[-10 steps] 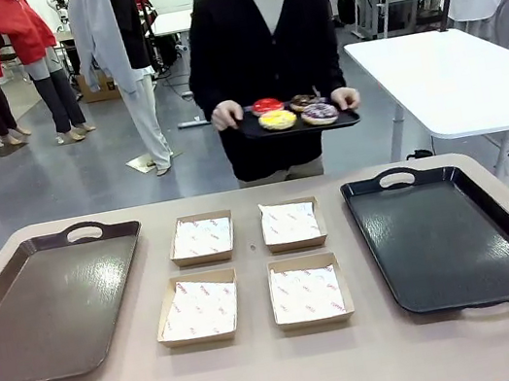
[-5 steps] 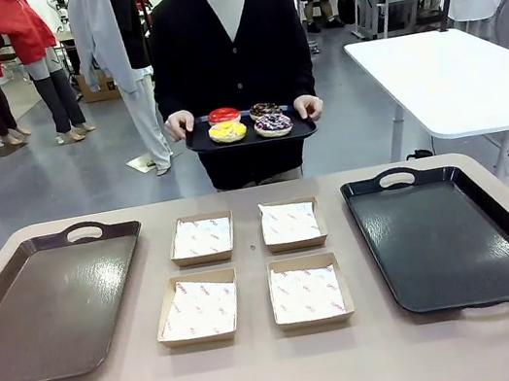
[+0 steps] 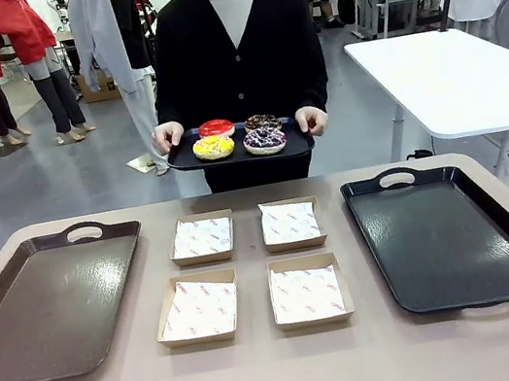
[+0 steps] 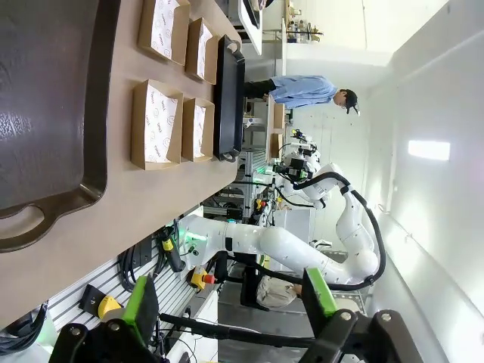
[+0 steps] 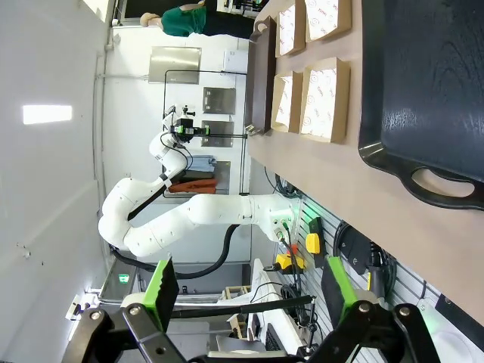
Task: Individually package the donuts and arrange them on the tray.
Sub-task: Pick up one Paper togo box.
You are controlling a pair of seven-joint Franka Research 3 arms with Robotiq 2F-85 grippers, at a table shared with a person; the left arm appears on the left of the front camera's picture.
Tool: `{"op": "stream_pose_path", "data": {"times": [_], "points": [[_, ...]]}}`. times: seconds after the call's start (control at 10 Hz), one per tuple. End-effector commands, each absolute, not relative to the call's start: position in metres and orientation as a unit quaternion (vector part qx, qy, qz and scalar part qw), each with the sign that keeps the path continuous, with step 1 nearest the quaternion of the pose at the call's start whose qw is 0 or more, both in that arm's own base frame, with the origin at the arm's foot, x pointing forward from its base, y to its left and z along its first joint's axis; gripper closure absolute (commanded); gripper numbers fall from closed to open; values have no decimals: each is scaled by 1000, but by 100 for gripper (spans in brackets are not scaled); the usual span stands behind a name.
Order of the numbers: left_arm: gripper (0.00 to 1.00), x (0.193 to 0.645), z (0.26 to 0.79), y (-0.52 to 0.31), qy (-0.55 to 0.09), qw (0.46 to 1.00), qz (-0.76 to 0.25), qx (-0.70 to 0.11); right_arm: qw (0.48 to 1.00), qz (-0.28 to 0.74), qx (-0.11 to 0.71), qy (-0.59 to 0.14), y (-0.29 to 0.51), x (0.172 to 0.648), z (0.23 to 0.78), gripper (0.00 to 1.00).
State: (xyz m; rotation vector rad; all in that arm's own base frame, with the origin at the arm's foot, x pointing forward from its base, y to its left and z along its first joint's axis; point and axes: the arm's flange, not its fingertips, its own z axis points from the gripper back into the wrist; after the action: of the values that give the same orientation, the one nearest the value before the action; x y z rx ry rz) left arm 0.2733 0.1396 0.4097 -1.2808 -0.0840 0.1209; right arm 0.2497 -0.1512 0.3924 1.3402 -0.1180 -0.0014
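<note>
- Standing at the far side of the table: person, carrying a small serving tray level, held at both ends, beyond the table edge and not yet set down
- Donuts, four, on the serving tray in two rows: red donut and chocolate donut nearer the person; yellow donut and purple sprinkled donut nearer the robot; close-set, and whether they touch cannot be told
- Open cardboard boxes, four, each lined with printed paper, two by two at the table centre; none filled
- Brown tray at the robot's left, black tray at its right, both bare, flanking the boxes
- Left gripper: jaws spread wide, nothing between them, hanging clear of the table's near edge
- Right gripper: jaws likewise wide and unladen, also back from the table
- Step in hand, as judged: delivery of the donuts; packaging not begun
- Handling advice, as judged:
  - keep both arms back until the serving tray rests on the table
  - take one donut at a time, nearer row first, to avoid reaching over the others
  - close across the outer rim with a light squeeze, since glaze likely smears and the ring likely deforms
  - lower to the middle of a paper liner and release low
  - move boxes onto a large tray only once each is filled; which tray cannot be told
</note>
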Motion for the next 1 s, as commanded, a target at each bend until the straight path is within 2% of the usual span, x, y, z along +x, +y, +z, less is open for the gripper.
{"op": "stream_pose_path", "data": {"times": [0.0,0.9], "points": [[0,273,410,139,-37,798,59,-599,781,-1,622,-57,-152,248,393,0],[0,273,410,139,-37,798,59,-599,781,-1,622,-57,-152,248,393,0]]}}
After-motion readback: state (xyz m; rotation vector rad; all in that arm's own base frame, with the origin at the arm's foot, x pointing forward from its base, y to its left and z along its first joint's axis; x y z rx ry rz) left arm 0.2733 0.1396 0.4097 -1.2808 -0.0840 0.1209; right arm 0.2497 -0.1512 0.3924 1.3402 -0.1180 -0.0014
